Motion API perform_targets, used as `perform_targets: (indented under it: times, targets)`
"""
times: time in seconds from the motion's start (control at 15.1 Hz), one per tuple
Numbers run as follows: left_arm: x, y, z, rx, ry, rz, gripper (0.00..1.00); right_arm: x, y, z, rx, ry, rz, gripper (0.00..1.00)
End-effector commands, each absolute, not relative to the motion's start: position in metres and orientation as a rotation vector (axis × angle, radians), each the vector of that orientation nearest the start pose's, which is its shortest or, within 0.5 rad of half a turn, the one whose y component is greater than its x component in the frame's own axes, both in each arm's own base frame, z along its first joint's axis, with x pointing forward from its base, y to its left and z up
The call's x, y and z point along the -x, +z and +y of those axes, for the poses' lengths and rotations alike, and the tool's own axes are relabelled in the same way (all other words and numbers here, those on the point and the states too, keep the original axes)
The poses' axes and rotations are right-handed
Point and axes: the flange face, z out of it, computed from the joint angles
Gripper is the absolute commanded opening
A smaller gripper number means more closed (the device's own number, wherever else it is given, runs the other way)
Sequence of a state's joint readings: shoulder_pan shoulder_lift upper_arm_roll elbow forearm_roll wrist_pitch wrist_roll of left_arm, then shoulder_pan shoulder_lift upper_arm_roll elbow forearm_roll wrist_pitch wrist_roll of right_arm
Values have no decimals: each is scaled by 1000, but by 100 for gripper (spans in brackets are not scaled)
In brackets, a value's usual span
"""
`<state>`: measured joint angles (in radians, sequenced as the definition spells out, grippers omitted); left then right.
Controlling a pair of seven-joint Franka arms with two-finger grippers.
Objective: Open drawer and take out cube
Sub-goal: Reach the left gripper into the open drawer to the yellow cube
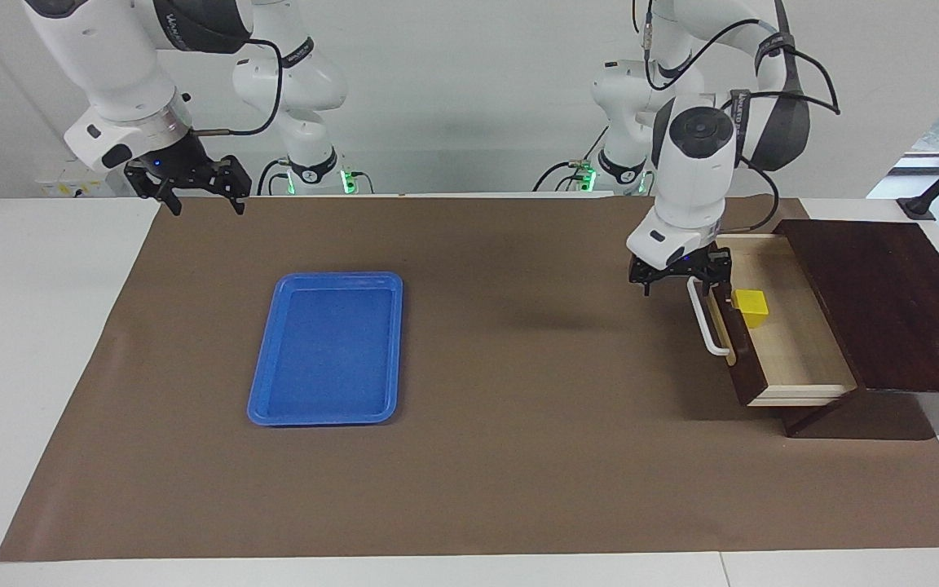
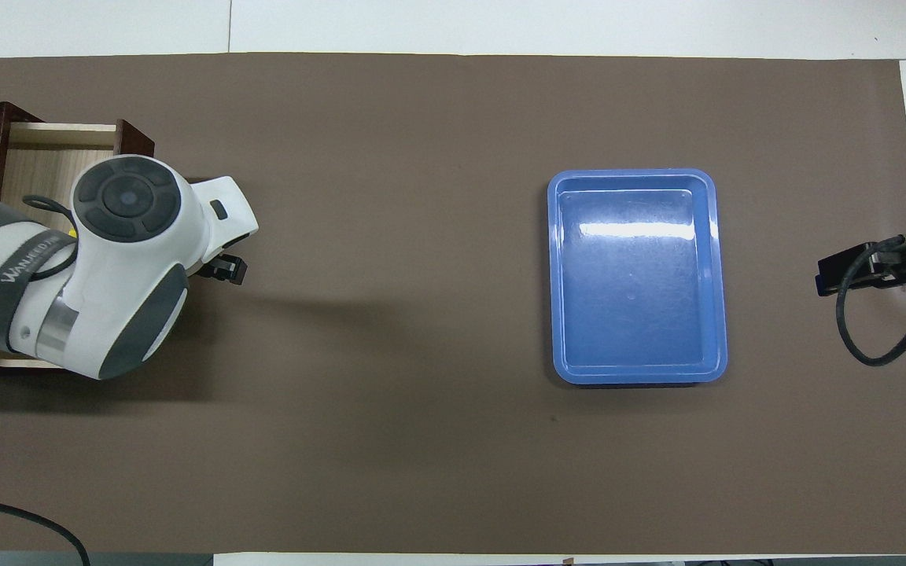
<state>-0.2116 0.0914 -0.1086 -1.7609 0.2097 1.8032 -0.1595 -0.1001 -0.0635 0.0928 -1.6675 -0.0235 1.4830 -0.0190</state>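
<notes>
The drawer of the dark wooden box stands pulled out toward the middle of the table, showing its pale interior. The yellow cube sits inside, close to the dark drawer front. My left gripper hangs open just above the end of the white bar handle nearer the robots, not gripping it. In the overhead view the left arm covers most of the drawer and the cube. My right gripper waits open in the air over the right arm's end of the table, holding nothing.
A flat blue tray lies empty on the brown mat toward the right arm's end, also in the overhead view as the tray. The wooden box sits at the left arm's end of the mat.
</notes>
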Motion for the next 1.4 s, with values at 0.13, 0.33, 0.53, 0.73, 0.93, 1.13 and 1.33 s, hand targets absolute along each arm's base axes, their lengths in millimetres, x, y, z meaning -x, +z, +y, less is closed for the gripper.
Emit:
perform_targets:
  times: [0.13,0.33,0.53,0.73,0.93,1.13,1.33]
  targets:
    - [-588,557,-107,3075,28,-202,100,-522,608,-7,3169,210,17,100]
    - [-591,568,-81,3043,30,-513,100,-522,608,-7,3169,210,17,100]
    - [-595,567,-53,2959,34,-990,100,-522,608,-7,3169,210,17,100]
    - [-599,567,-27,2775,-6,-1442,100,-522,608,-7,3169,210,17,100]
    - [-596,555,-7,2692,-18,-1592,100,-522,608,-7,3168,210,17,100]
    - [-592,533,12,2624,24,-1669,100,-522,608,-7,3169,210,17,100]
    - [-593,503,25,2520,30,-1819,100,-522,608,-7,3169,210,17,100]
